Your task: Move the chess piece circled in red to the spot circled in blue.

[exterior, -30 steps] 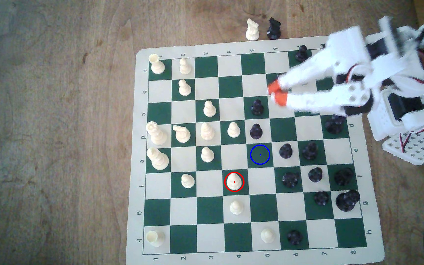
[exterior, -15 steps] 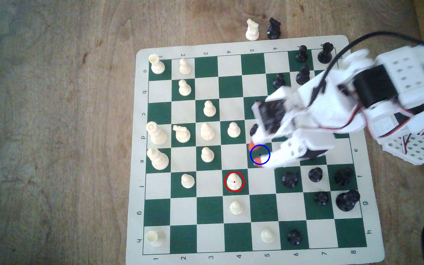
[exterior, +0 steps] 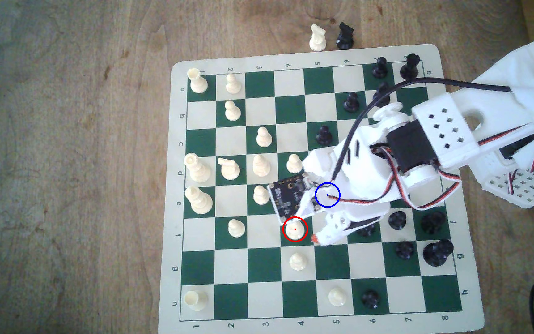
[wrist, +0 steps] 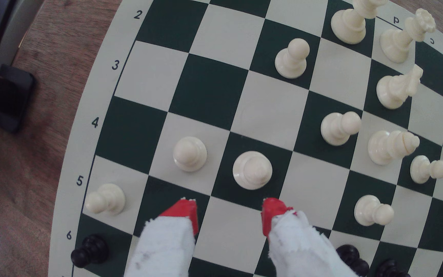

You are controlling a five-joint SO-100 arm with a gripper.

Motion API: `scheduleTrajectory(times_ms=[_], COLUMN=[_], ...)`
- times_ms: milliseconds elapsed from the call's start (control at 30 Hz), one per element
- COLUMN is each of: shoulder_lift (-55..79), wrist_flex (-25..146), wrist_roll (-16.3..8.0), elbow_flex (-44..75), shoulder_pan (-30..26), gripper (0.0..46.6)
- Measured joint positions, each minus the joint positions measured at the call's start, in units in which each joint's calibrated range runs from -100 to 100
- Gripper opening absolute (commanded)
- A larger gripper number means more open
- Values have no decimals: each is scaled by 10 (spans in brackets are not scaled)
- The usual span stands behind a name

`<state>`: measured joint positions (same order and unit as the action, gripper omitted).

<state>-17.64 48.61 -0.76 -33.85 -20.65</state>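
The step in hand is the approach to the chess piece (exterior: 295, 228), a cream-white bishop standing upright on the dark green square inside the red ring, on the row marked f and the column marked 4. The gripper (wrist: 229, 206) hangs above the board with its jaws spread apart and nothing between them. In the wrist view the bishop (wrist: 252, 170) sits just ahead of the two red fingertips (wrist: 187, 209), apart from both and slightly off the centre line of the gap.

To do this step well, judge as follows:
- Centre the gap on the tapered head before descending; a small sideways correction appears necessary.
- Lower until the fingertips bracket the narrow neck or upper body, not the tapered head, which is likely to slip out.
- Keep the jaws wide during descent. A cream pawn (wrist: 189, 154) stands on the adjoining square and could be knocked.
- Close only when both tips are level with the piece.

The bishop is small, smooth plastic with a tapered head, thin neck and flared round base; it is probably light and easy to tip.

The spot (exterior: 327, 194), marked by the blue ring, lies diagonally adjacent and is at present overlapped by the arm in the exterior view.
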Motion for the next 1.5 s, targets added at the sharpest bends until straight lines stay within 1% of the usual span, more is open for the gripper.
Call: scheduleTrajectory(times_ms=[100,400,767,900,1167,1400,1500], shoulder_lift=[34,97,139,142,176,193,193], wrist_flex=[0,0,0,0,0,0,0], wrist_roll=[1,1,8,8,7,4,3], elbow_flex=[23,70,99,99,100,126,126], shoulder_pan=[1,7,11,21,21,13,13], gripper=[86,128,127,125,117,110,100])
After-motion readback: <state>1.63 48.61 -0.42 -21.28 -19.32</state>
